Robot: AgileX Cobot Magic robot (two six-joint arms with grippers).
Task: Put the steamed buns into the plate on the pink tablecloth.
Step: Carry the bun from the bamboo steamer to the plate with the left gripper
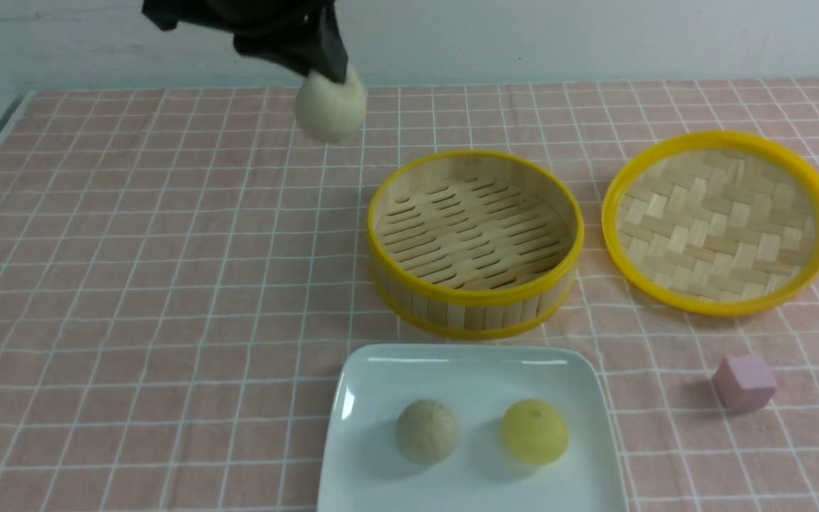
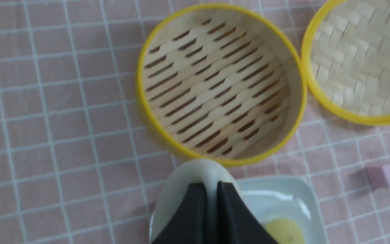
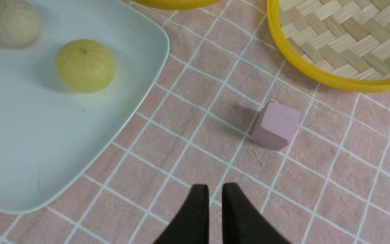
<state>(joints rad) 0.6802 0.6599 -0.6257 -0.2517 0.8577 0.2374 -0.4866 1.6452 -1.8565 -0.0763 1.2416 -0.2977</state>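
Read the table as a clock face from the robot's side, with twelve at the far wall. The plate (image 1: 367,441) sits nearest, at six o'clock on the pink tablecloth (image 1: 132,284), and its near edge is cut off by the frame. Two buns rest on it side by side without touching: a beige bun (image 1: 427,431) toward the plate's nine o'clock side and a yellow bun (image 1: 534,431) toward its three o'clock side. At about three o'clock from the plate, well clear of its rim, a pink cube (image 1: 743,382) lies on the cloth. The right gripper (image 3: 215,189) hangs above bare cloth near that cube, its fingers a narrow gap apart with nothing between them. Farther back, just past the plate's far rim at its twelve o'clock, stands the steamer basket (image 1: 477,309), upright, its slatted floor in full view. The lid (image 1: 719,220) lies flat with its woven face up at the basket's three o'clock, just beside it, with a strip of cloth between the two yellow rims. Farthest of all, at roughly eleven o'clock from the basket, the left gripper (image 2: 212,185) is raised above the cloth with its jaws clamped on a second beige bun (image 1: 330,107). That bun bulges out on either side of the black fingers and hangs clear of the table.
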